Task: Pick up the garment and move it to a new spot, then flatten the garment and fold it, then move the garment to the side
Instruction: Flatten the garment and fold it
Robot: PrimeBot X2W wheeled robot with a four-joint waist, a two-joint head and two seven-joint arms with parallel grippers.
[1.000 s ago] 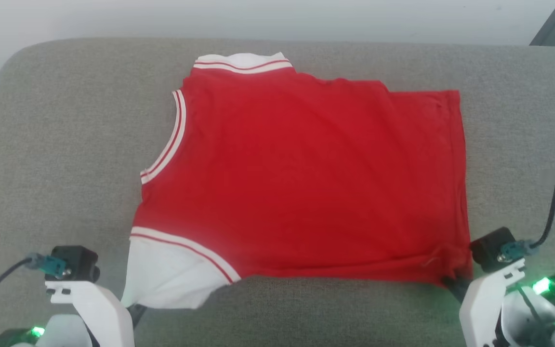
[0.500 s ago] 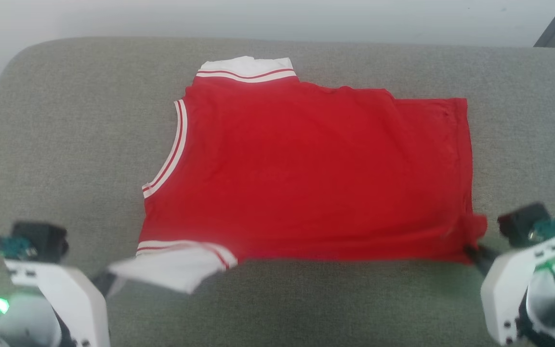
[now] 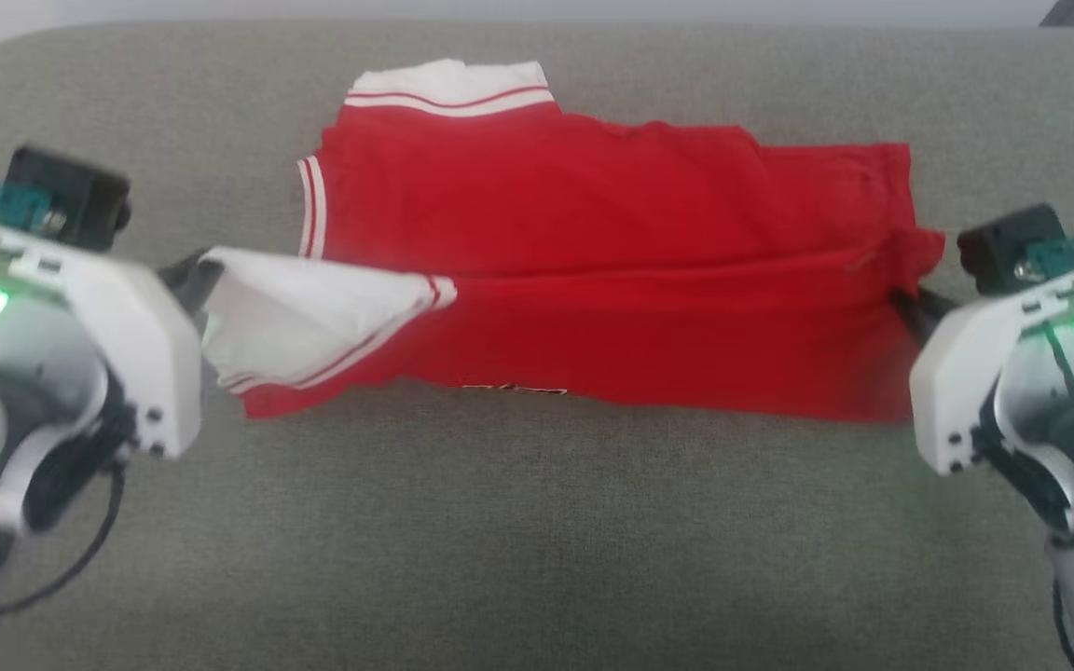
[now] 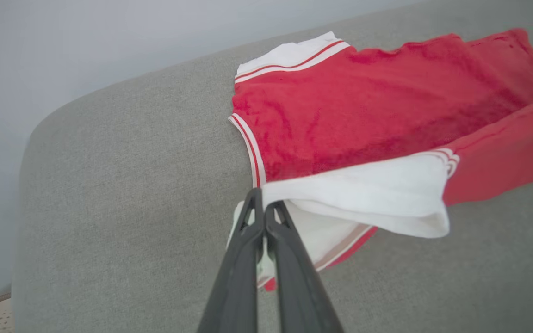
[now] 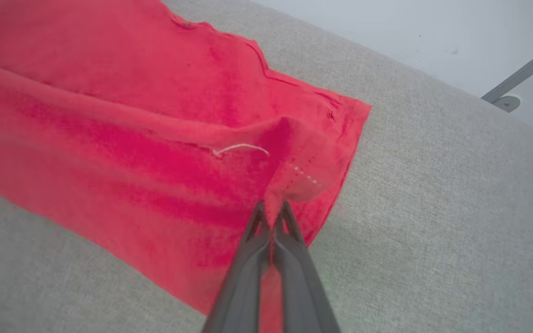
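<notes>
The garment (image 3: 593, 242), a red jersey with white striped-trim sleeves, lies back side up on the grey cushion (image 3: 537, 522). Its near edge hangs lifted off the cushion between both grippers. My left gripper (image 3: 204, 272) is shut on the white near sleeve (image 3: 295, 312), its tips pinching the sleeve edge in the left wrist view (image 4: 261, 203). My right gripper (image 3: 901, 300) is shut on the red hem corner (image 3: 915, 252), seen bunched at the tips in the right wrist view (image 5: 273, 206). The far sleeve (image 3: 448, 86) rests flat at the back. A sliver of print (image 3: 514, 389) peeks under the raised edge.
Bare grey cushion stretches in front of the garment and to both sides. The cushion's rounded back-left corner (image 4: 40, 134) meets a pale wall. A grey metal leg with a round foot (image 5: 507, 102) stands behind the cushion on the right.
Both grippers have risen and moved away from me, lifting the near sleeve and near hem corner off the cushion; the near half of the garment is now raised. The head view has also shifted.
</notes>
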